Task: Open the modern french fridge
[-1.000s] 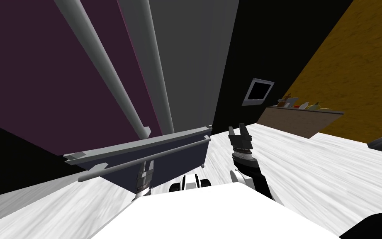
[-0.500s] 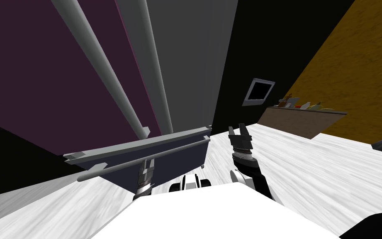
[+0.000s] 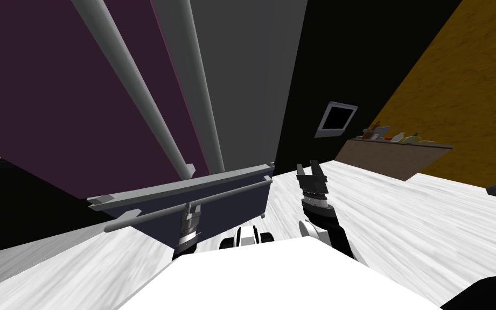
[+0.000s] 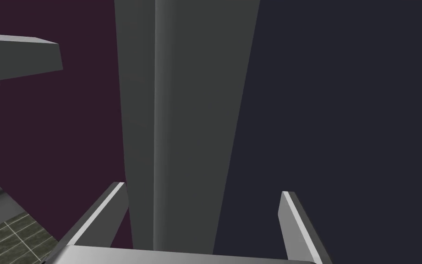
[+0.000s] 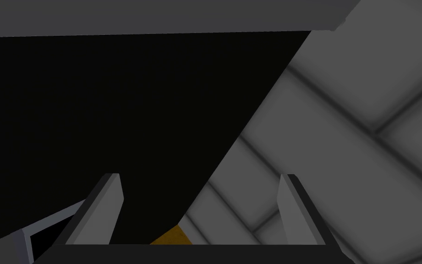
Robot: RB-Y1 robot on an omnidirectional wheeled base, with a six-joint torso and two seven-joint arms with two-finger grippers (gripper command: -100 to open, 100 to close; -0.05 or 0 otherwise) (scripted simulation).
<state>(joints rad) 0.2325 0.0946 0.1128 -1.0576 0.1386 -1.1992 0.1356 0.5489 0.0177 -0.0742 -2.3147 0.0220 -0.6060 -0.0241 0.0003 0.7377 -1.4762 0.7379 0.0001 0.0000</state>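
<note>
Left pincer (image 4: 203,188) is wide open around the grey handle bar (image 4: 182,114), gripping nothing; it should clamp squarely before pulling.

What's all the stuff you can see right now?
fridge doors: two, dark purple and grey, ahead
long handles: two, light grey, down the doors
drawer: one, dark blue-grey, under the doors
drawer bar: one, grey, across the drawer
picture frame: one, grey round black, on the black wall
shelf: one, brown, far right, small things on top
floor: one, whitish, underfoot
left gripper: one, grey fingers, open at the drawer bar
right gripper: one, grey fingers, open, right of the drawer
</note>
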